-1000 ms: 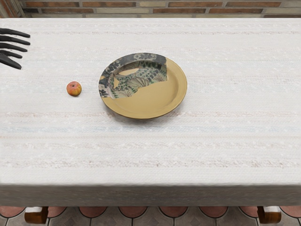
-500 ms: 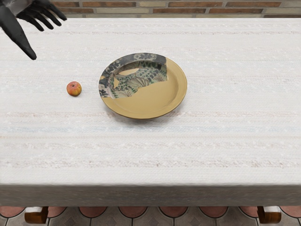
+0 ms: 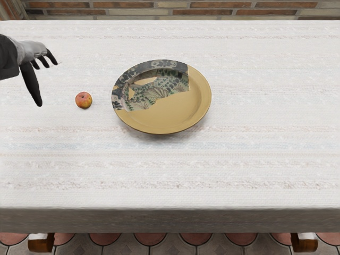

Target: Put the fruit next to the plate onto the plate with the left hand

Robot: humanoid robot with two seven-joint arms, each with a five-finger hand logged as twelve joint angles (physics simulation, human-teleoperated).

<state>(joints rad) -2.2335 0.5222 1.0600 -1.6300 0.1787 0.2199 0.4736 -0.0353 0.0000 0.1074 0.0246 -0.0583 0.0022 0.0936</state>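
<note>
Left hand (image 3: 33, 62) at upper left of frame, fingers spread, holding nothing, apple (image 3: 83, 100) left of centre on tablecloth (image 3: 255, 154), just beside patterned plate (image 3: 180, 111), no legible writing

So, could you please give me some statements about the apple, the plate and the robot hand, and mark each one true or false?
1. The apple lies on the tablecloth, at the picture's left of the plate. True.
2. The left robot hand grips the apple. False: its fingers are spread and it is apart from the apple.
3. The apple touches the plate's rim. False: bare tablecloth separates them.
4. The plate is partly patterned, partly plain yellow. True.
</note>
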